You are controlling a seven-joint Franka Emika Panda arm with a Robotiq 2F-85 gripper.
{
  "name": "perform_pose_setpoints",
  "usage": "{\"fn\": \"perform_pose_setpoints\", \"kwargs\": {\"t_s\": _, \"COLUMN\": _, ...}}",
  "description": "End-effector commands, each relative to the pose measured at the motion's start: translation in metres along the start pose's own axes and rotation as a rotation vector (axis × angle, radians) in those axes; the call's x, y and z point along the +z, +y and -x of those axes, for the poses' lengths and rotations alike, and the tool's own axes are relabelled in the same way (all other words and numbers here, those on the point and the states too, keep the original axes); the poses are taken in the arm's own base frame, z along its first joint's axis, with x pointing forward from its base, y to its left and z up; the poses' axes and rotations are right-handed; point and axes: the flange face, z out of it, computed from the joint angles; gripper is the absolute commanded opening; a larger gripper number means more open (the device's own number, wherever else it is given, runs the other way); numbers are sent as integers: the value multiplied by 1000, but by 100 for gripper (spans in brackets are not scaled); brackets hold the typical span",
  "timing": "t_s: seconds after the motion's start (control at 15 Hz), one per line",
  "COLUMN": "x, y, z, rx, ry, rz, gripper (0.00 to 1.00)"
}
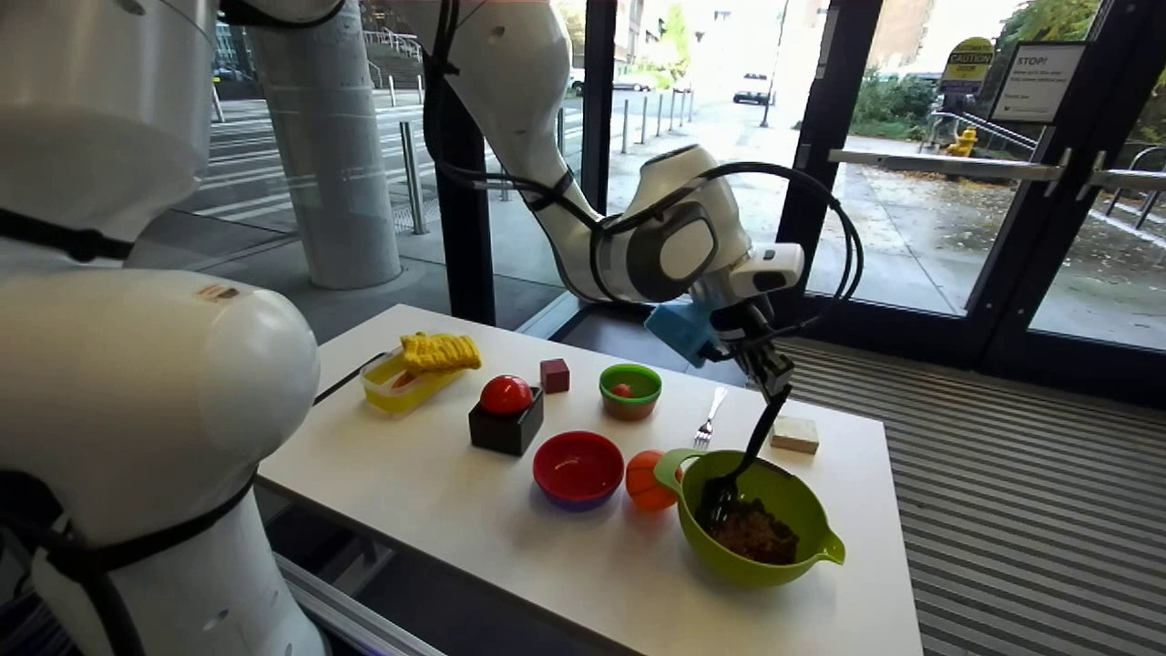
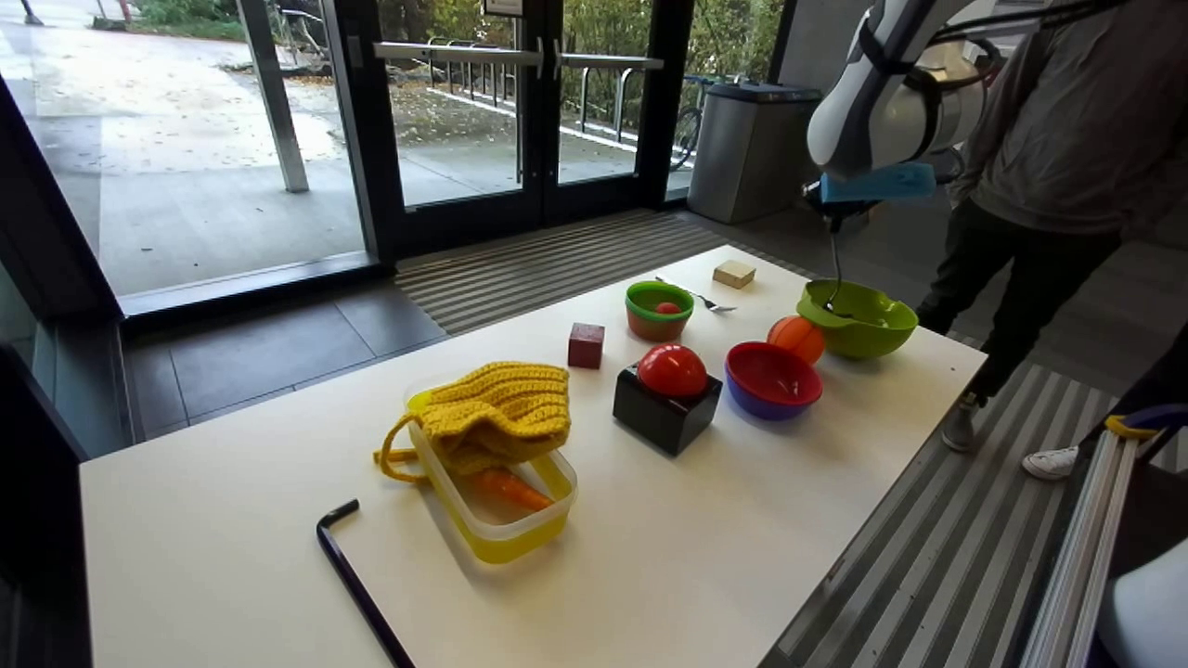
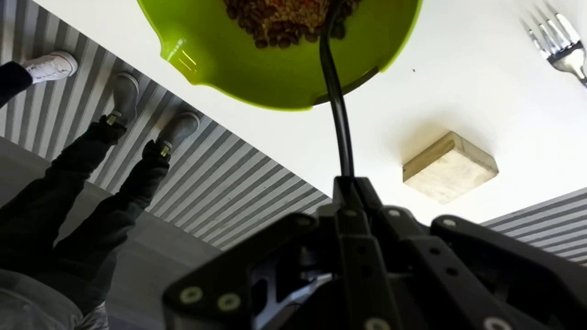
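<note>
Gripper point(image 3: 351, 185): in the wrist view, clamped on the upper part of a black spoon point(image 3: 337, 105), above and to one side of the green bowl point(image 3: 247, 85).
Spoon shaft: thin, smooth and slightly curved, running down into the green bowl; it looks stiff and light, probably plastic, so a hard squeeze should not hurt it, though it may twist between the jaws.
Place to hold: high on the shaft, well clear of the green bowl's rim, jaws square across it; the present grip seems to suit.
Beans point(image 3: 279, 30): brown and loose inside the green bowl, around paler grains point(image 3: 298, 13); likely hard, light and quick to roll, giving the spoon little resistance.
Block point(image 3: 451, 172): pale wood, near the green bowl.
Fork point(image 3: 568, 59): metal, partly in view, apart from the green bowl.
Spoon head point(image 1: 718, 501): in an exterior view, low in the green bowl, at the edge of the beans; whether the shaft touches the rim is hard to tell.
Ball point(image 1: 645, 483): orange, just beside the green bowl.
Green bowl point(image 2: 863, 339): in an exterior view, smooth and apparently light, so a strong push from the spoon could slide it over the table point(image 2: 241, 547).
Tub point(image 2: 515, 543): yellow, well apart from the green bowl, with a knitted cloth point(image 2: 501, 413) and a carrot point(image 2: 510, 487).
</note>
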Motion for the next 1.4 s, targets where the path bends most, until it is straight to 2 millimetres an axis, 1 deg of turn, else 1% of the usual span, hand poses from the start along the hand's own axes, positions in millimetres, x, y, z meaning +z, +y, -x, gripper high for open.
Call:
{"fn": "perform_pose_setpoints", "kwargs": {"t_s": 0.0, "x": 10, "y": 9, "z": -12, "rx": 16, "ry": 13, "rz": 16, "gripper": 10}}
{"fn": "perform_pose_setpoints", "kwargs": {"t_s": 0.07, "x": 13, "y": 11, "z": -14, "rx": 23, "ry": 12, "rz": 21, "gripper": 29}}
{"fn": "perform_pose_setpoints", "kwargs": {"t_s": 0.13, "x": 15, "y": 14, "z": -16, "rx": 30, "ry": 10, "rz": 27, "gripper": 33}}
{"fn": "perform_pose_setpoints", "kwargs": {"t_s": 0.33, "x": 20, "y": 19, "z": -21, "rx": 45, "ry": 4, "rz": 42, "gripper": 52}}
{"fn": "perform_pose_setpoints", "kwargs": {"t_s": 0.73, "x": 31, "y": 25, "z": -26, "rx": 53, "ry": 2, "rz": 79, "gripper": 95}}
{"fn": "perform_pose_setpoints", "kwargs": {"t_s": 0.8, "x": 33, "y": 26, "z": -26, "rx": 55, "ry": -12, "rz": 74, "gripper": 98}}
{"fn": "perform_pose_setpoints", "kwargs": {"t_s": 0.87, "x": 32, "y": 26, "z": -24, "rx": 22, "ry": -73, "rz": 49, "gripper": 100}}
{"fn": "perform_pose_setpoints", "kwargs": {"t_s": 0.93, "x": 36, "y": 26, "z": -21, "rx": 14, "ry": -121, "rz": 44, "gripper": 100}}
{"fn": "perform_pose_setpoints", "kwargs": {"t_s": 1.0, "x": 47, "y": 28, "z": -19, "rx": 45, "ry": -108, "rz": 86, "gripper": 100}}
{"fn": "perform_pose_setpoints", "kwargs": {"t_s": 1.07, "x": 53, "y": 29, "z": -23, "rx": 111, "ry": -43, "rz": 114, "gripper": 100}}
{"fn": "perform_pose_setpoints", "kwargs": {"t_s": 1.33, "x": 56, "y": 36, "z": -30, "rx": 159, "ry": -65, "rz": 127, "gripper": 100}}
